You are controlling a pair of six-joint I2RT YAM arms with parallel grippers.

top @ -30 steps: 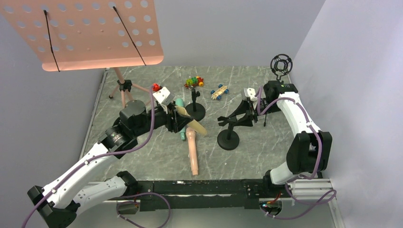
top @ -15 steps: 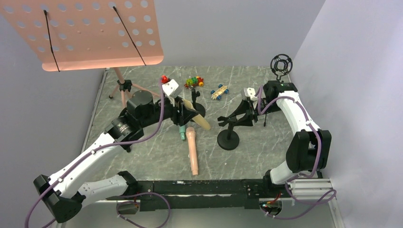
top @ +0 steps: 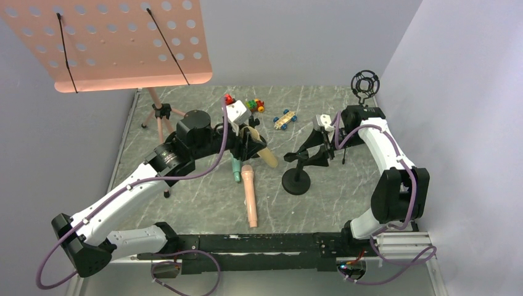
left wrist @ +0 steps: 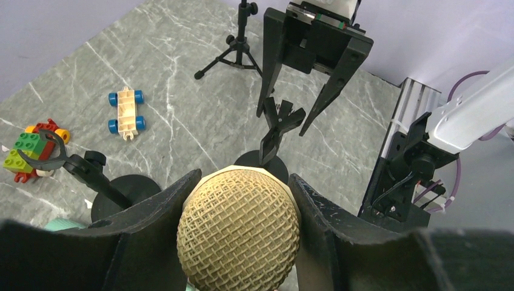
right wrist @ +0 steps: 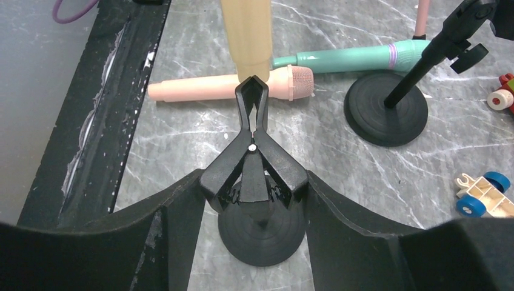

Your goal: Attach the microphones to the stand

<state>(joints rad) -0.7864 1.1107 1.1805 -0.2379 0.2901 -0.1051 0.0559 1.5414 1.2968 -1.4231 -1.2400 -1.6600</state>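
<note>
Left gripper (top: 248, 140) at frame centre, jaws pinching the pale yellow microphone (top: 264, 154) just below its mesh head. The handle angles down-right toward the round-base stand (top: 296, 181). Right gripper (top: 313, 150) is right of centre, fingers (right wrist: 176, 212) open around both handles of the stand's spring clip (right wrist: 253, 154), not gripping it; can't tell whether the clip's mouth is open. In the right wrist view the yellow handle's end sits right at the clip tip, top centre of frame — contact unclear. Peach-pink microphone (top: 249, 196) lies flat on the marble table (top: 203, 203), lower centre, head toward the top of the frame. Mint-green microphone (top: 235, 168) lies just up-left of it, mostly hidden under the left arm, its handle end near the pink head — touching or not, can't tell. Second round-base stand (right wrist: 387, 109) with a C-shaped holder sits behind them. Wooden toy car (top: 285, 119) with blue wheels and a brick-built toy car (top: 254, 105) sit in the upper centre.
</note>
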